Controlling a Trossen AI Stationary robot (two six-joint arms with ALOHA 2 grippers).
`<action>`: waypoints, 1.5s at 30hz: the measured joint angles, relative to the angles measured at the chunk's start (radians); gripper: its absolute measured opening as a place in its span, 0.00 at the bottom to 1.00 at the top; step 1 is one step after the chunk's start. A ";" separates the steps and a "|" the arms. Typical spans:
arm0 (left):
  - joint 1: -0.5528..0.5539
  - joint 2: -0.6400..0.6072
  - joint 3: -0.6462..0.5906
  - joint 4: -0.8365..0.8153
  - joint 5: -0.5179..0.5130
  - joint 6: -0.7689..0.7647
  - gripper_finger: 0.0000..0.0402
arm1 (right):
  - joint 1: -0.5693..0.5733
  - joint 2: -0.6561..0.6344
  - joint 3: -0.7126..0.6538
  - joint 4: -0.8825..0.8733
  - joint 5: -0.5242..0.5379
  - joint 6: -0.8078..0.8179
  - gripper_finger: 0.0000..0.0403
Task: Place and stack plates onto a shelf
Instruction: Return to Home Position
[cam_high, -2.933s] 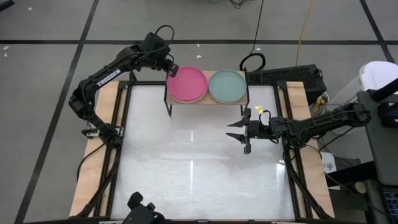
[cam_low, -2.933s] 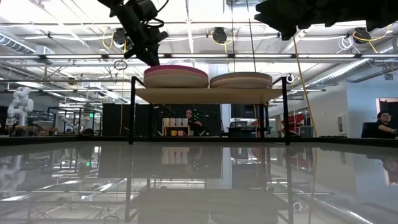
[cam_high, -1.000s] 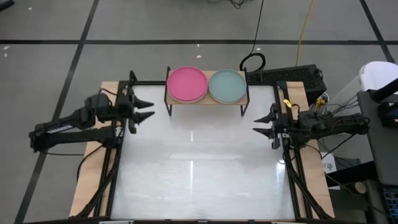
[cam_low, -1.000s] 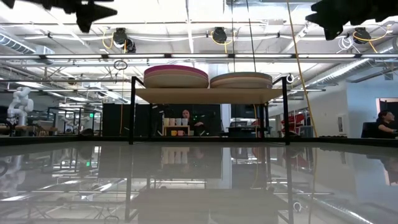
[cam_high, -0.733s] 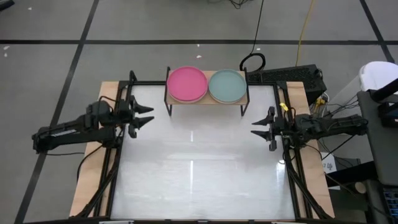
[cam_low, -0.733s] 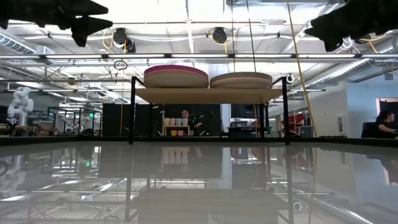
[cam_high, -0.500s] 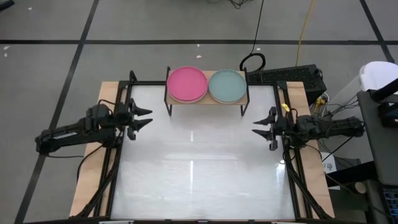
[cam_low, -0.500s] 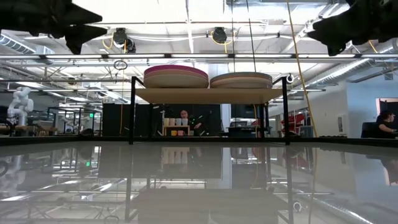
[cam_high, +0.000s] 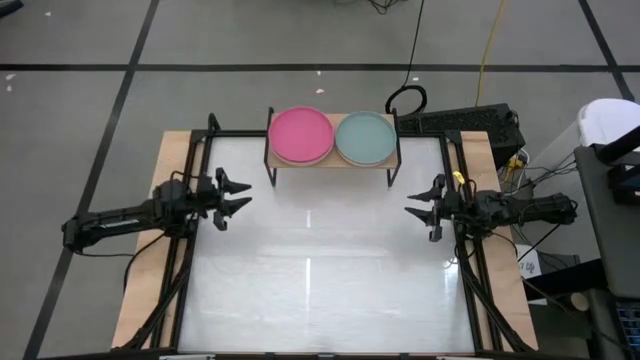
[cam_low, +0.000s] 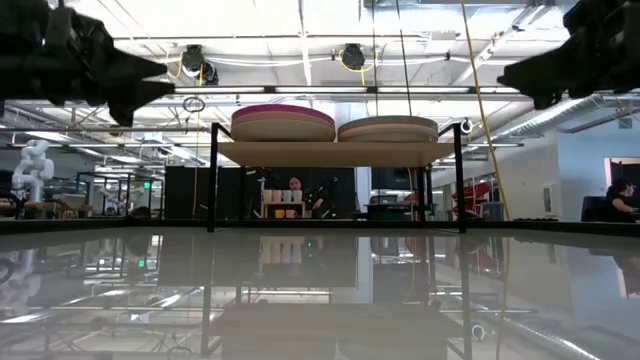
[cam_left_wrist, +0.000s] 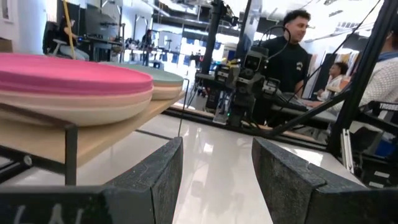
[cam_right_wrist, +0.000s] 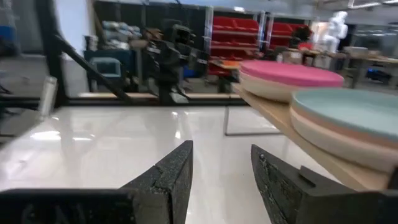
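Note:
Two stacks of plates rest on the shelf (cam_high: 333, 160), a wooden board on black legs at the table's far edge. The left stack has a magenta plate (cam_high: 301, 134) on top, the right stack a teal plate (cam_high: 366, 137). In the low view the stacks (cam_low: 283, 122) (cam_low: 388, 128) sit flat on the board. My left gripper (cam_high: 237, 194) is open and empty at the table's left edge, above shelf height in front of it. My right gripper (cam_high: 418, 209) is open and empty at the table's right edge. Both point toward the table's middle.
The white glossy table top (cam_high: 320, 260) lies between the two grippers. Black frame rails (cam_high: 190, 250) run along the left and right sides. People stand in the room beyond the table (cam_left_wrist: 287, 50).
My left gripper has moved toward the table's near edge and down, opening. My right gripper has shifted toward the right edge and down, staying open. The plates on the shelf have kept still.

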 joint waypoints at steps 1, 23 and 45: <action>0.000 0.000 -0.015 0.014 -0.001 0.000 0.49 | 0.000 0.000 -0.008 -0.001 0.011 0.000 0.36; 0.000 0.007 -0.015 -0.010 -0.032 0.087 0.49 | 0.000 0.006 -0.132 0.172 0.010 -0.052 0.36; 0.000 0.008 0.128 -0.159 -0.032 0.041 0.49 | 0.000 0.006 -0.134 0.269 0.008 -0.028 0.36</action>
